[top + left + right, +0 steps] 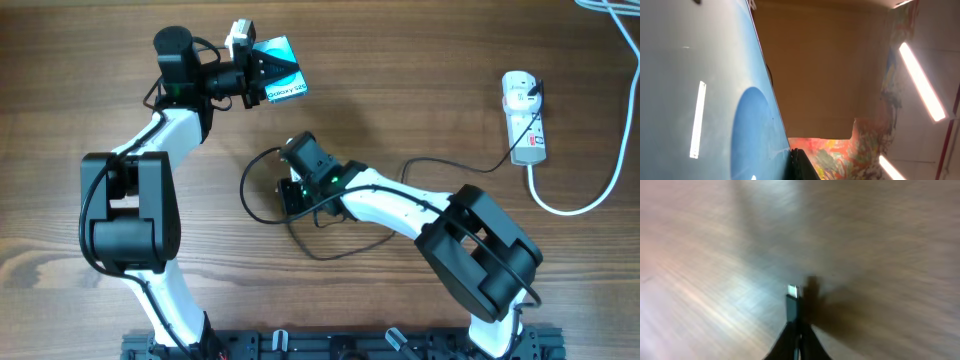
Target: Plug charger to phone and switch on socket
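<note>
My left gripper (258, 72) is shut on the phone (282, 68) and holds it tilted above the table at the back. In the left wrist view the phone's turquoise screen (715, 100) with a round shape fills the left side, with one black finger (801, 167) against its edge. My right gripper (292, 188) is at mid-table, shut on the charger's small black plug tip (792, 294), which points at the wood just above the table. The thin black charger cable (246, 190) loops left of it and runs right to the socket (523, 118), a white power strip with a black plug inserted.
The socket's thick white lead (580, 205) curves along the right edge of the wooden table (400, 80). Slack charger cable (325, 255) lies under my right arm. Both arm bases stand at the front edge.
</note>
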{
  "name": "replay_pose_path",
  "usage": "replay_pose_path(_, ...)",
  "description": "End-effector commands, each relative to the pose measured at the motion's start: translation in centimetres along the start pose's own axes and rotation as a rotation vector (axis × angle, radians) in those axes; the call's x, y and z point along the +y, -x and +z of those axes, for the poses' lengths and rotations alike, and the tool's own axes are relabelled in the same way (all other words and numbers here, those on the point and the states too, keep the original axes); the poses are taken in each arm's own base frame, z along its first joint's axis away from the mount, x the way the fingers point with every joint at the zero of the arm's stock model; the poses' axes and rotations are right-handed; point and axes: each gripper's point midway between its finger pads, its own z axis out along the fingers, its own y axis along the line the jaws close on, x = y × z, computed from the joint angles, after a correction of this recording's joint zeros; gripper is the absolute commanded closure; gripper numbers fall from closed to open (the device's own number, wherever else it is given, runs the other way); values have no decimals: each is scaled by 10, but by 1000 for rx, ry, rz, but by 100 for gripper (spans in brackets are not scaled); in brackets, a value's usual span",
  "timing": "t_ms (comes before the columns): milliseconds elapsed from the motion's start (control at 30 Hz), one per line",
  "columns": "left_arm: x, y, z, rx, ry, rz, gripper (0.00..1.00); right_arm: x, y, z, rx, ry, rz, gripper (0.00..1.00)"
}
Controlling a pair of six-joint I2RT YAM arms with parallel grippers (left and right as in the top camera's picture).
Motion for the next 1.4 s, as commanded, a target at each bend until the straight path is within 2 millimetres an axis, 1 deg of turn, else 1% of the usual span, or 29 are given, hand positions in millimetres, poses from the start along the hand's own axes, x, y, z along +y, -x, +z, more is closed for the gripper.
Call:
replay_pose_path(0,-5,3,-2,13,-6,54,96,40,-9,-23,71,221,-75,96)
replay_pose_path(167,-5,2,-2,17,-7,61,96,46,5,-46,51,313,-77,96)
replay_pose_path(233,-5,2,-2,17,-7,61,96,39,10,-53,34,298,-63,96)
replay_pose_path(267,-5,2,-2,17,-7,61,96,27,12,-52,29,246,-38,96)
replay_pose_path(300,-5,2,-2,17,-7,61,96,20,11,-50,30,209,-27,92)
replay_pose_path(333,-5,2,-2,16,-7,61,96,17,9,-49,32,183,-24,72)
replay_pose_path(400,-6,3,-2,15,-9,73,96,12,4,-43,20,99,-45,57)
replay_pose_path(433,-7,3,-2,15,-10,86,96,12,3,-40,3,62,-72,48)
replay_pose_path(500,-9,3,-2,11,-12,100,96,14,1,-34,-39,-24,-149,27)
replay_pose_path(567,-9,4,-3,10,-12,100,96,16,-2,-30,-78,-113,-218,1)
replay_pose_path(633,-9,4,-4,7,-12,100,96,21,-6,-27,-114,-193,-309,0)
replay_pose_path(800,-9,7,-9,-4,-12,100,96,23,-9,-27,-181,-334,-436,0)
replay_pose_path(967,-9,7,-9,-5,-12,99,96,14,-8,-22,-187,-393,-459,0)
replay_pose_path(1067,-9,7,-9,-5,-12,99,96,8,-7,-12,-186,-404,-456,1)
replay_pose_path(1167,-9,7,-9,-5,-12,99,96,8,-6,-5,-187,-403,-456,4)
replay_pose_path(1200,-9,7,-9,-5,-12,98,96,7,-6,-3,-186,-403,-456,7)
replay_pose_path(1267,-9,7,-9,-5,-12,92,96,1,-8,5,-172,-414,-448,16)
replay_pose_path(1367,-9,7,-9,-4,-12,92,96,-5,-10,9,-162,-423,-425,25)
